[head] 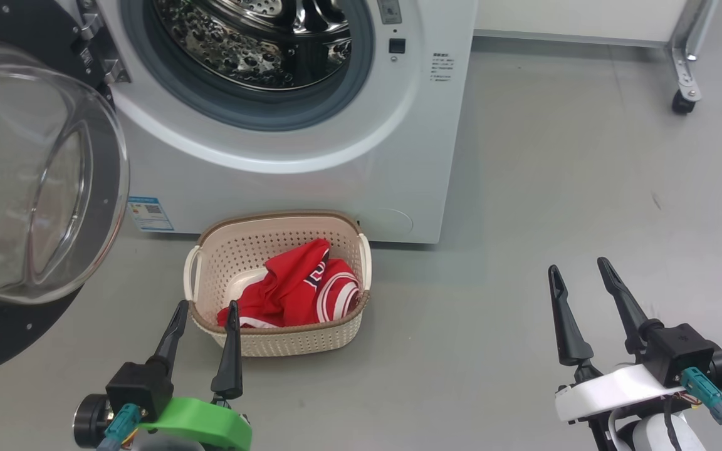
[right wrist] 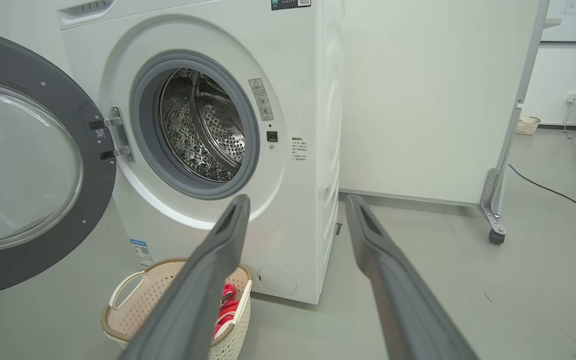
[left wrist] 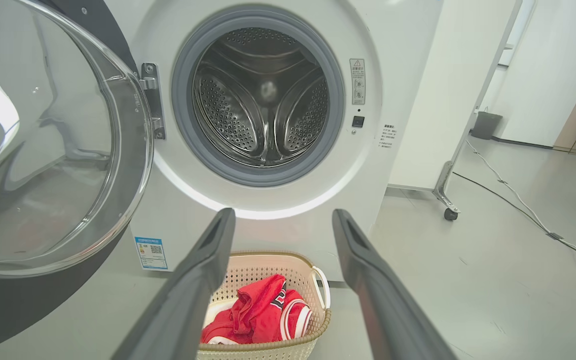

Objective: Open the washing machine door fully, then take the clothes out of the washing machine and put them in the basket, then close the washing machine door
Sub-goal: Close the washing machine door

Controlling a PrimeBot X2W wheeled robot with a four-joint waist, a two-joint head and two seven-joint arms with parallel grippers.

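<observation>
Clothes (head: 292,288) in basket (head: 279,217), drum (left wrist: 263,100) looks empty; only door (head: 35,188) left to shut. My L gripper (head: 207,305), R gripper (head: 577,265): spread, empty.

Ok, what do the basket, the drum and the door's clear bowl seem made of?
Basket: probably moulded plastic, matte cream, regular holes, brown woven-look rim. Drum: looks like polished steel, perforated, with mirror reflections. Door bowl: transparent and glossy, glass or clear plastic; the look leaves that open.
</observation>
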